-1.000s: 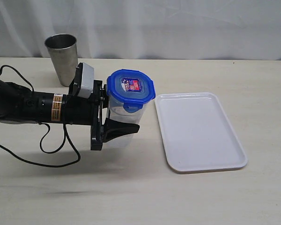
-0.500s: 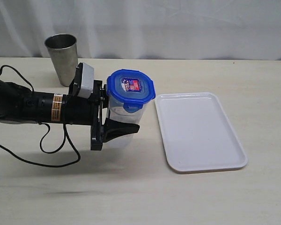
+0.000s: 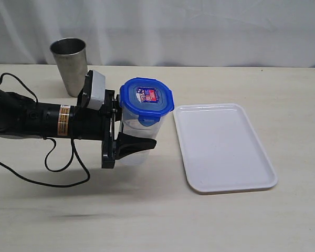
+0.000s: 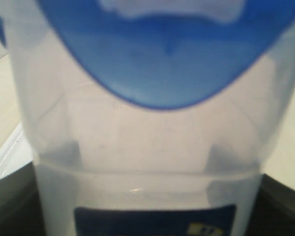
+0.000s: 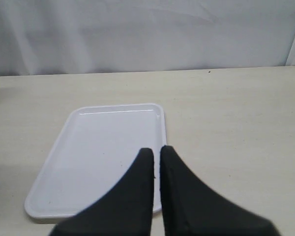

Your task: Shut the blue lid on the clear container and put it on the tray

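Just left of the tray (image 3: 226,157), your left gripper (image 3: 147,131) is clamped around the upright clear container (image 3: 130,125). The blue lid (image 3: 147,97) sits on its rim with the front tab apparently folded down, so the closing looks done and you are at the carry step. Your right gripper (image 5: 156,156) hangs near the tray with its jaws pressed together, holding nothing. Next, I judge, you need a short, level move sideways over the tray's low rim, then a gentle set-down on its bare white surface before you let the jaws part; keep the tall container upright so it doesn't tip.
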`<state>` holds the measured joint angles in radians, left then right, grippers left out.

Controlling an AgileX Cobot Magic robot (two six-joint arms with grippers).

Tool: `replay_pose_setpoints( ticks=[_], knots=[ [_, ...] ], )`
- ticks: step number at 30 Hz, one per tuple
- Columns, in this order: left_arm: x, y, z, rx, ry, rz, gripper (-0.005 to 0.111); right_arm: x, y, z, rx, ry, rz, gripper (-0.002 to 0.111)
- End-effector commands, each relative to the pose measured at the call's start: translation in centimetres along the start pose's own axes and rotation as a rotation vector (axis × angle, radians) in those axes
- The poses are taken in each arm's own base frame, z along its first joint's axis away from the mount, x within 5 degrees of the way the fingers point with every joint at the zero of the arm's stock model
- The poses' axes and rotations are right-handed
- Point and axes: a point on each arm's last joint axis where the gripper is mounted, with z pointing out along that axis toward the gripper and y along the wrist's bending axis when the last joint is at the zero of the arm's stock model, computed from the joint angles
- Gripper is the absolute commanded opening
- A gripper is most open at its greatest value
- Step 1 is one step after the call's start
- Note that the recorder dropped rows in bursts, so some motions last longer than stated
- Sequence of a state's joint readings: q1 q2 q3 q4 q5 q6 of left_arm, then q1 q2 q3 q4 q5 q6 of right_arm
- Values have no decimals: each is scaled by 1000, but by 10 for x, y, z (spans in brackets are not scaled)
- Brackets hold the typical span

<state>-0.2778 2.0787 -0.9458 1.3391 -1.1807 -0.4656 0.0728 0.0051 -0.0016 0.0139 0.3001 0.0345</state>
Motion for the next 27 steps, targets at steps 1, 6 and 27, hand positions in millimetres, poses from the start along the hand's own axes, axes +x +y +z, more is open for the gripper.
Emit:
replay_pose_setpoints(
  ticks=[1,6,27],
  knots=[
    [-10,0,0,3,-50,13,0,-2,0,0,-1,-30,9,5],
    [-10,0,0,3,-50,13,0,-4,0,0,-2,-47,9,5],
    [-10,0,0,5,-49,14,0,4,0,0,4,38,-2,5]
  ],
)
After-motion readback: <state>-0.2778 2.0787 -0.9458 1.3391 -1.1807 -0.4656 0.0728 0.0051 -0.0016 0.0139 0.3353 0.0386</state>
